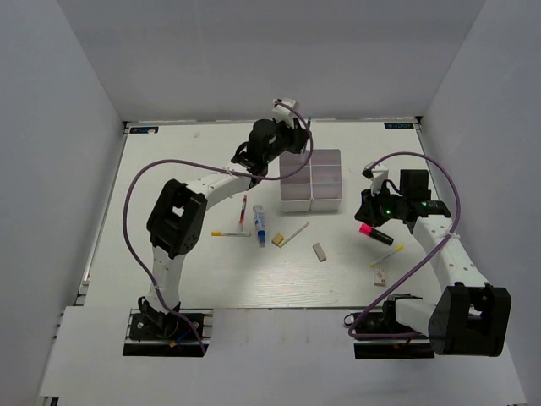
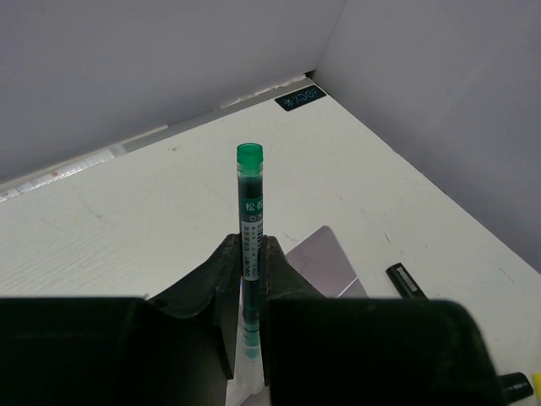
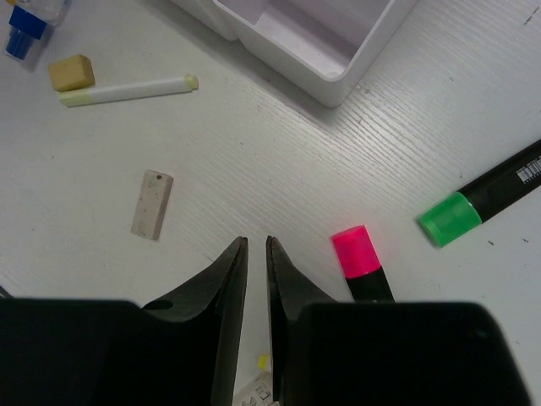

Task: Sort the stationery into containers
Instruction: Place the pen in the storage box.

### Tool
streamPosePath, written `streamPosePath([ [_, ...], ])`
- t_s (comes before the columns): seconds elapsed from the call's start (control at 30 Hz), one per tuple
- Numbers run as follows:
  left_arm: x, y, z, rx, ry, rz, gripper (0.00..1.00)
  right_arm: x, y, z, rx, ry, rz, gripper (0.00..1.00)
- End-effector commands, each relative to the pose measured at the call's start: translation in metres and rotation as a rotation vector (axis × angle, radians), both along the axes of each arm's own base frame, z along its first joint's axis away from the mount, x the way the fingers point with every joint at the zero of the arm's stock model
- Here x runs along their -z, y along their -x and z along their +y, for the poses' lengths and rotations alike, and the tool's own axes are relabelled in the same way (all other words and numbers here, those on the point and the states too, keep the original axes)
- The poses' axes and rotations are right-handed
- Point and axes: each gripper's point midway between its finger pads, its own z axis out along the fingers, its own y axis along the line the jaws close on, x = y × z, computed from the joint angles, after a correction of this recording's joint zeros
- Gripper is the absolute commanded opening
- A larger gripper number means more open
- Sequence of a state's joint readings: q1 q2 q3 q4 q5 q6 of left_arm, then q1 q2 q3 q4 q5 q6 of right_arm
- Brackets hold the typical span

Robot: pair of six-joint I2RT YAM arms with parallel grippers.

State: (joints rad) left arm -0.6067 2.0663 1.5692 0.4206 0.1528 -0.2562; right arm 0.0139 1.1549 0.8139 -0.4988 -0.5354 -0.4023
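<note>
Starting at the near side, the right gripper (image 3: 255,243) is seen low over the table, at the right of the overhead frame. Its jaws stand only a little apart and nothing is held between them. The pink highlighter (image 3: 359,254) lies just beside these jaws, at their right in the wrist view, and is not touched by them. Its long axis runs nearly parallel to the fingers, the pink end pointing to the top of the frame and the black body partly hidden behind the gripper at the bottom. A small shift to the right and a wider opening are judged to be needed before it can be taken.

The green marker (image 3: 473,199) lies further to the right, slanted. At the left of that frame a grey eraser (image 3: 152,204), a white stick (image 3: 127,90) and a tan eraser (image 3: 70,73) are spread on the table, well apart from the jaws. Beyond them, a corner of the white organiser tray (image 3: 338,80) is seen at the top.

Farthest away, the left gripper (image 2: 251,247) is closed on a green-capped pen (image 2: 249,186), which stands upright, across the line of the fingers. In the overhead view this gripper is held over the far left part of the tray, so the left arm is the nearer one to the containers. Which compartment lies under the pen cannot be told.
</note>
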Motion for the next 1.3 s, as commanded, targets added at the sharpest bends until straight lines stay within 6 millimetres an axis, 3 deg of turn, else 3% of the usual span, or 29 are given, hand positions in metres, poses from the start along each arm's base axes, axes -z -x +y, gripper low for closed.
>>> streamPosePath([
  [0.0, -0.037, -0.013, 0.004, -0.101, -0.003, -0.119, 0.04, -0.006, -0.002, 0.003, -0.026, -0.011, -0.039, 0.21],
  [0.17, -0.010, -0.009, 0.002, -0.120, -0.079, -0.100, 0.16, -0.005, 0.000, 0.004, -0.043, -0.014, -0.042, 0.25],
  [0.23, -0.011, -0.011, 0.007, -0.155, -0.077, -0.103, 0.20, -0.007, -0.002, 0.006, -0.049, -0.025, -0.046, 0.25],
  [0.43, -0.001, -0.018, 0.011, -0.192, -0.092, -0.087, 0.22, -0.009, -0.005, 0.009, -0.060, -0.038, -0.041, 0.26],
  [0.57, 0.006, -0.012, 0.011, -0.171, -0.118, -0.058, 0.44, -0.012, -0.006, 0.011, -0.081, -0.040, -0.049, 0.33],
  [0.6, 0.008, -0.010, 0.013, -0.170, -0.122, -0.053, 0.56, -0.013, -0.006, 0.011, -0.091, -0.036, -0.058, 0.36],
  [0.63, 0.014, -0.006, 0.016, -0.170, -0.127, -0.048, 0.62, -0.014, -0.006, 0.012, -0.101, -0.043, -0.059, 0.42],
  [0.7, 0.000, 0.003, 0.015, -0.162, -0.111, -0.066, 0.71, -0.016, -0.003, 0.017, -0.135, -0.063, -0.061, 0.47],
  [0.77, -0.012, 0.009, 0.015, -0.142, -0.098, -0.079, 0.73, -0.021, -0.003, 0.021, -0.157, -0.076, -0.071, 0.53],
  [0.83, -0.042, 0.020, 0.019, -0.122, -0.075, -0.120, 0.74, -0.025, -0.001, 0.027, -0.187, -0.109, -0.077, 0.54],
  [0.9, -0.060, 0.031, 0.026, -0.112, -0.074, -0.122, 0.78, -0.036, -0.003, 0.035, -0.222, -0.130, -0.106, 0.54],
  [0.93, -0.059, 0.039, 0.032, -0.111, -0.086, -0.108, 0.81, -0.040, -0.005, 0.038, -0.229, -0.136, -0.112, 0.54],
  [0.97, -0.089, 0.051, 0.043, -0.123, -0.062, -0.135, 0.83, -0.046, -0.007, 0.045, -0.254, -0.140, -0.128, 0.54],
  [1.03, -0.081, 0.068, 0.064, -0.159, -0.090, -0.059, 0.92, -0.047, -0.009, 0.054, -0.269, -0.142, -0.109, 0.54],
  [1.07, -0.109, 0.082, 0.087, -0.191, -0.060, -0.075, 0.92, -0.055, -0.013, 0.065, -0.295, -0.140, -0.131, 0.54],
  [1.1, -0.111, 0.093, 0.097, -0.206, -0.060, -0.057, 0.93, -0.056, -0.015, 0.069, -0.298, -0.139, -0.130, 0.54],
  [1.13, -0.085, 0.106, 0.112, -0.237, -0.090, 0.026, 1.00, -0.047, -0.013, 0.084, -0.321, -0.136, -0.081, 0.53],
  [1.17, -0.083, 0.112, 0.131, -0.305, -0.093, 0.044, 1.00, -0.052, -0.016, 0.091, -0.330, -0.135, -0.082, 0.53],
  [1.2, -0.059, 0.126, 0.143, -0.318, -0.123, 0.090, 1.00, -0.052, -0.021, 0.098, -0.328, -0.135, -0.064, 0.51],
  [1.23, -0.071, 0.147, 0.161, -0.338, -0.077, 0.106, 1.00, -0.057, -0.018, 0.117, -0.370, -0.122, -0.070, 0.51],
  [1.27, -0.066, 0.156, 0.174, -0.377, -0.068, 0.129, 1.00, -0.051, -0.019, 0.124, -0.374, -0.119, -0.039, 0.50],
])
